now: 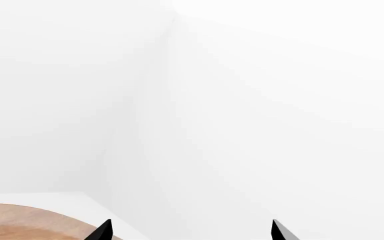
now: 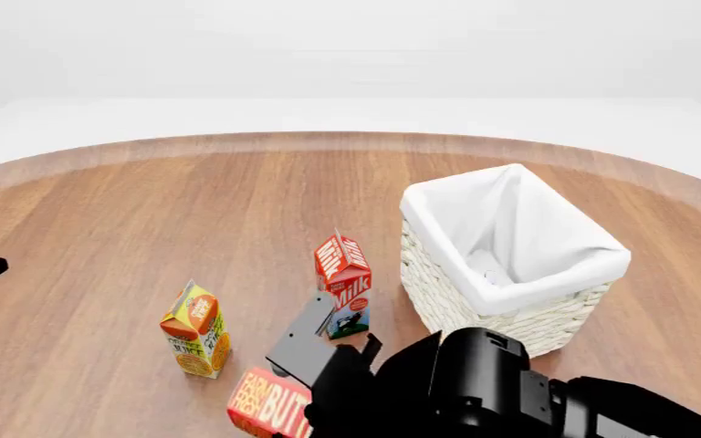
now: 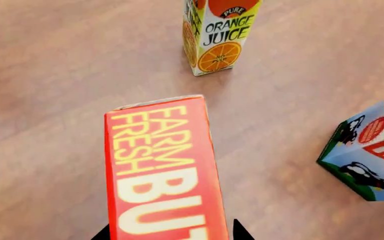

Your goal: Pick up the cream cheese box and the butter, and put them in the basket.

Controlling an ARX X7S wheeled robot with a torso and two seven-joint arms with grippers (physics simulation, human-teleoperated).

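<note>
The butter (image 3: 162,170), an orange-red box lettered "FARM FRESH BUTTER", lies between the fingertips of my right gripper (image 3: 172,233), which press its two long sides. In the head view the butter (image 2: 266,403) shows at the bottom edge, partly under my right arm (image 2: 473,388). The white wicker basket (image 2: 448,301) with its cloth liner stands to the right. A small pale thing (image 2: 491,265) lies inside it, which may be the cream cheese box. My left gripper (image 1: 190,231) is open and empty, pointing at a white wall beyond the table edge.
An orange juice carton (image 2: 197,330) stands left of the butter and also shows in the right wrist view (image 3: 217,35). A red-and-white milk carton (image 2: 344,283) stands between the butter and the basket, close to my right arm. The round wooden table (image 2: 143,210) stretches behind.
</note>
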